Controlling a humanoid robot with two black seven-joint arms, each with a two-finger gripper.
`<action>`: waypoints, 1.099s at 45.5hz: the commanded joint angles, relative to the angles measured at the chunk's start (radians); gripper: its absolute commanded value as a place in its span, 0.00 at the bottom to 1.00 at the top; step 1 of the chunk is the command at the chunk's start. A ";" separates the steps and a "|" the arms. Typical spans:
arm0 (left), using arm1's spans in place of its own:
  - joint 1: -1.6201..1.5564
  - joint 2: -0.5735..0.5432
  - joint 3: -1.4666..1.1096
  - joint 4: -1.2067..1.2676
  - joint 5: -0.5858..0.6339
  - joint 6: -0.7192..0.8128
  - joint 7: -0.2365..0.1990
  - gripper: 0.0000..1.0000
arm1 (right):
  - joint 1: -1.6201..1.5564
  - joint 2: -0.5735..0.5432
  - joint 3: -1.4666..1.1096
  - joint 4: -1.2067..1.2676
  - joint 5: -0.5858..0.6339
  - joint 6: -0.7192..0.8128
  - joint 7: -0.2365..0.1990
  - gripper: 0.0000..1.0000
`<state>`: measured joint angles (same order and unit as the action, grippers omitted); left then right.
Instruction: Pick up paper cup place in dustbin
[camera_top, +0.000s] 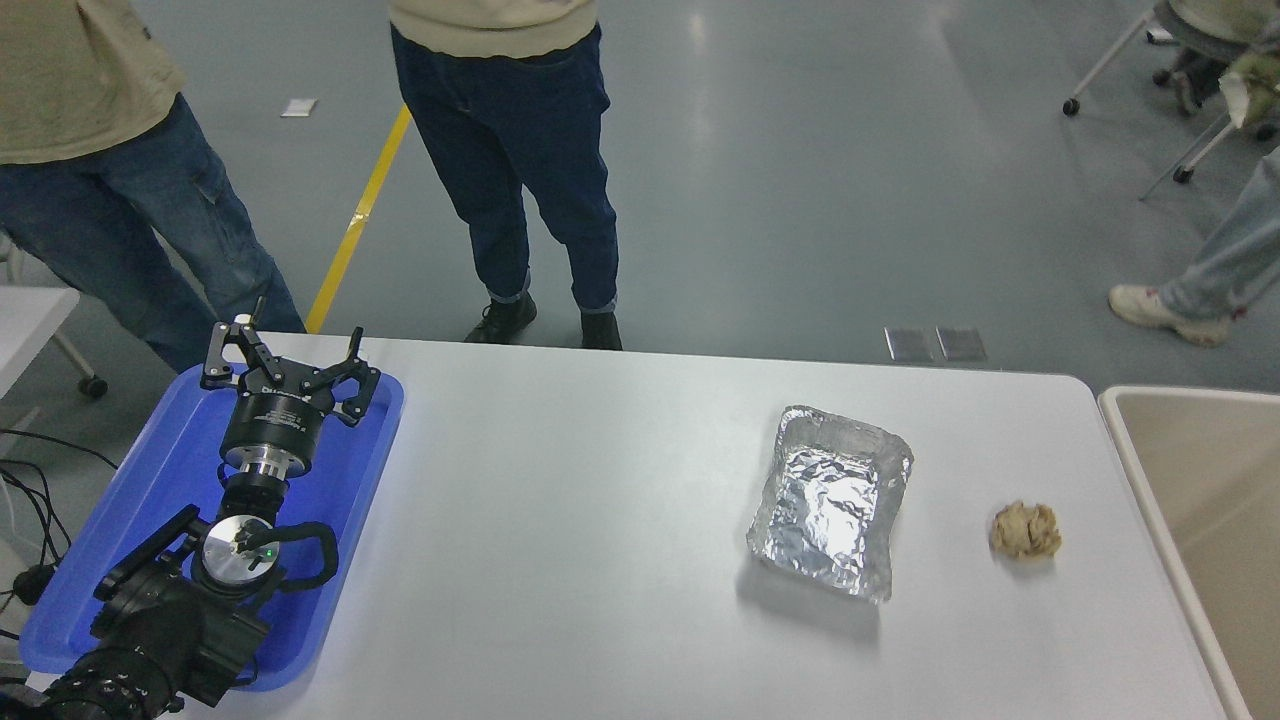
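Observation:
The dustbin (1205, 470) stands at the table's right edge, with a pale beige inside and an off-white rim; only its left part shows. The paper cup is out of view. My left gripper (285, 355) is parked over the blue tray at the lower left, its fingers spread open and empty. My right arm and gripper are out of view.
A crinkled silver foil tray (830, 500) sits right of the table's middle. A crumpled tan paper ball (1025, 530) lies between it and the dustbin. The blue plastic tray (340, 520) lies at the left. Two people stand at the far side; another person's leg shows at the right.

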<state>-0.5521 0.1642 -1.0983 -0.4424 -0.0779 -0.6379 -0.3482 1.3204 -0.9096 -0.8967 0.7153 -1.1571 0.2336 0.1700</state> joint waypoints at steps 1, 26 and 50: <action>0.000 0.000 0.000 0.001 0.000 0.000 0.000 1.00 | -0.317 0.089 0.180 -0.215 0.025 -0.169 0.002 0.00; 0.000 0.000 0.000 -0.001 0.000 0.001 0.000 1.00 | -0.678 0.308 0.349 -0.519 0.339 -0.254 -0.029 0.00; 0.000 0.000 0.000 0.001 0.000 0.000 0.000 1.00 | -0.719 0.319 0.453 -0.510 0.375 -0.249 -0.047 0.52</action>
<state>-0.5522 0.1641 -1.0987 -0.4420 -0.0782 -0.6375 -0.3483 0.6185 -0.5971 -0.4645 0.2057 -0.7972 -0.0174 0.1254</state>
